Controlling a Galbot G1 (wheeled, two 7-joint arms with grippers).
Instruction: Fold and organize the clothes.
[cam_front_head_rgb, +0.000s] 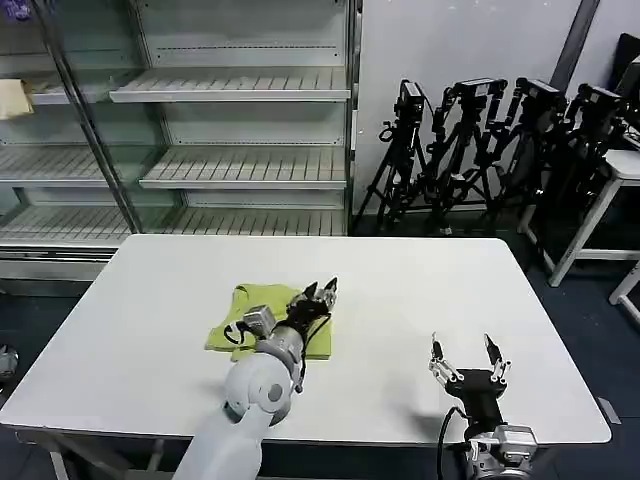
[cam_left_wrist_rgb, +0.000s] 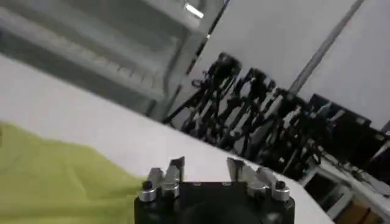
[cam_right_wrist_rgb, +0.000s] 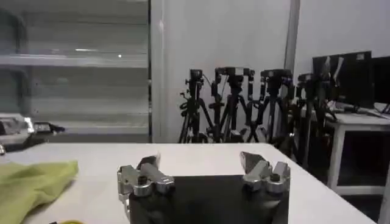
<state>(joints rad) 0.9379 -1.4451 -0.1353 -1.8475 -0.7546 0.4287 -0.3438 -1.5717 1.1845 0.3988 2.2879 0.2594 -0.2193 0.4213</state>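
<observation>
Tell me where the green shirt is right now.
In the head view the green shirt lies folded on the white table, left of centre, under the open left gripper; the open right gripper is well apart.

White rectangular desk (cam_front_head_rgb: 450, 300) in the foreground, rounded corners, top matte. Dark blue-grey floor (cam_front_head_rgb: 585, 330) around it. Behind on the left, a glass-fronted shelving unit (cam_front_head_rgb: 200, 120) with pale slatted shelves on several levels; a metal frame bar crosses it at a slant. Plain white wall (cam_front_head_rgb: 450, 50) behind on the right. Row of black tripods (cam_front_head_rgb: 480, 150) stands close together against that wall. Second white table (cam_front_head_rgb: 610, 200) at the far right edge.
</observation>
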